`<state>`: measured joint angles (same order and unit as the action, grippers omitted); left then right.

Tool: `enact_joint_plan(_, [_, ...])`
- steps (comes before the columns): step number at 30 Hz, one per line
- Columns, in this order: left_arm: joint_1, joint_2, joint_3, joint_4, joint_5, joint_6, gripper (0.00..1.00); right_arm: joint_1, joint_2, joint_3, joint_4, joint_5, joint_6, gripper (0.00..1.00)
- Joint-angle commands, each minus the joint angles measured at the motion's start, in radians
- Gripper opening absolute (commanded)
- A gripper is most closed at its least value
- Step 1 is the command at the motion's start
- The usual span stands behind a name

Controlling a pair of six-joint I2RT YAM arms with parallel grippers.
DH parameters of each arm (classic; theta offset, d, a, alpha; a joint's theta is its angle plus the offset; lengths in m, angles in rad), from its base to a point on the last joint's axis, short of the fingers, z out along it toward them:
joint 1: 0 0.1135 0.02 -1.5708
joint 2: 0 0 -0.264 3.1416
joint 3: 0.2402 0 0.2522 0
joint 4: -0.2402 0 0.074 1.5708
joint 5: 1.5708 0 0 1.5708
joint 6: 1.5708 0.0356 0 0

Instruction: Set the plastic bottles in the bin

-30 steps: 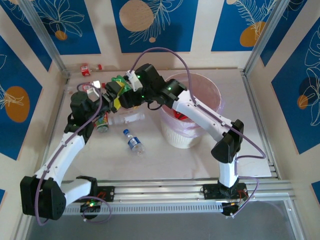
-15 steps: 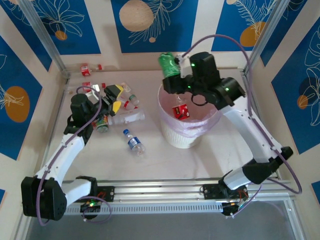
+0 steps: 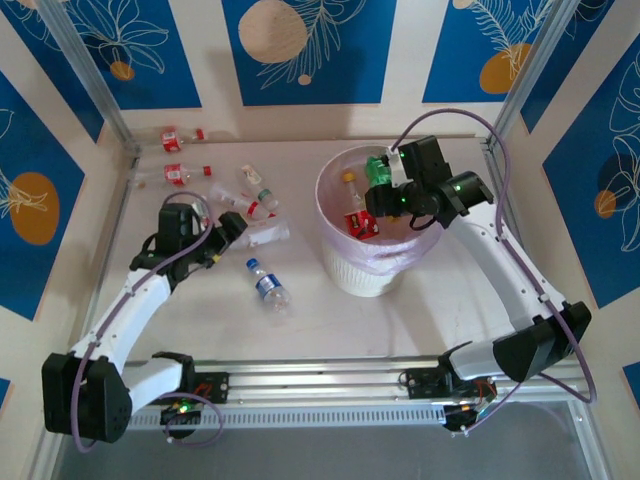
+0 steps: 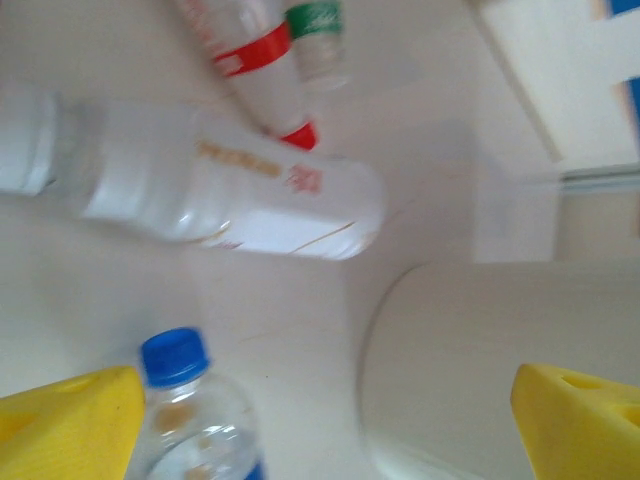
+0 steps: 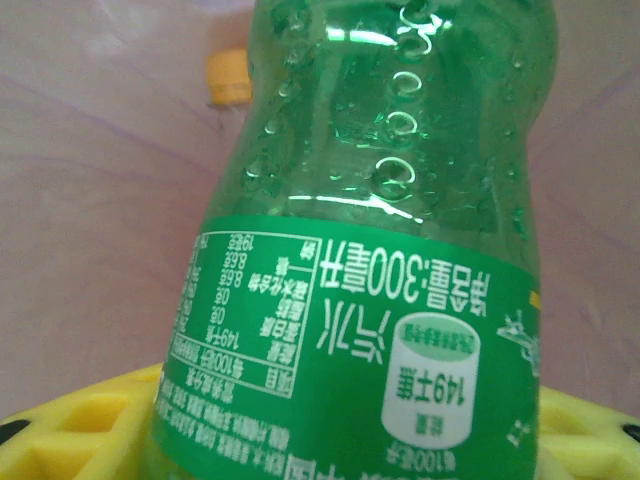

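My right gripper (image 3: 388, 192) is shut on a green plastic bottle (image 3: 377, 168) and holds it over the bin (image 3: 340, 268), a round white basket with a pink liner. In the right wrist view the green bottle (image 5: 370, 250) fills the space between my yellow fingers (image 5: 80, 420). A red-labelled bottle (image 3: 360, 222) lies inside the bin. My left gripper (image 3: 228, 232) is open and low over the table, next to a white bottle (image 3: 265, 235). In the left wrist view a blue-capped bottle (image 4: 185, 410) lies by my left finger (image 4: 65, 425), with nothing gripped.
More bottles lie at the back left: two red-labelled ones (image 3: 182, 135) (image 3: 185, 172) and a pair (image 3: 255, 195) near the white bottle. The blue-capped bottle (image 3: 268, 285) lies in the middle of the table. Walls close in the left, back and right sides.
The right arm came down from above the bin's far rim, lowering the green bottle over the bin's opening. The left gripper dropped towards the white bottle.
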<state>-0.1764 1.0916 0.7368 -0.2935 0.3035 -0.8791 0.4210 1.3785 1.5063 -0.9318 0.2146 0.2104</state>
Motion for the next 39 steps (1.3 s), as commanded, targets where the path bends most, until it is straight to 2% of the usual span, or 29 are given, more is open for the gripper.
enact_joint_plan(1, [-0.053,0.018,-0.060,-0.083,-0.084,0.076,0.94,-0.016,0.001,-0.022,0.040,0.010,0.003,0.60])
enact_joint_plan(4, [-0.109,0.052,-0.077,-0.085,-0.136,0.076,0.94,-0.033,0.017,-0.041,0.052,0.014,-0.001,0.63])
enact_joint_plan(7, [-0.139,0.086,-0.079,-0.094,-0.176,0.078,0.97,-0.046,0.021,-0.056,0.067,-0.016,-0.008,0.71])
enact_joint_plan(13, [-0.178,0.144,-0.086,-0.053,-0.179,0.053,0.97,-0.045,0.025,0.007,0.029,-0.021,-0.043,0.86])
enact_joint_plan(17, [-0.207,0.183,-0.079,-0.058,-0.195,0.052,0.97,-0.036,0.033,0.064,0.004,-0.006,-0.056,0.87])
enact_joint_plan(21, [-0.227,0.194,-0.089,-0.065,-0.227,0.045,0.97,-0.015,0.034,0.080,0.001,-0.001,-0.052,0.83])
enact_joint_plan(28, [-0.257,0.247,-0.095,-0.015,-0.228,0.006,0.94,0.011,-0.022,0.093,-0.009,-0.053,-0.011,0.78])
enact_joint_plan(39, [-0.279,0.297,-0.109,0.091,-0.230,-0.068,0.75,0.044,-0.137,0.030,0.010,-0.180,0.019,0.78])
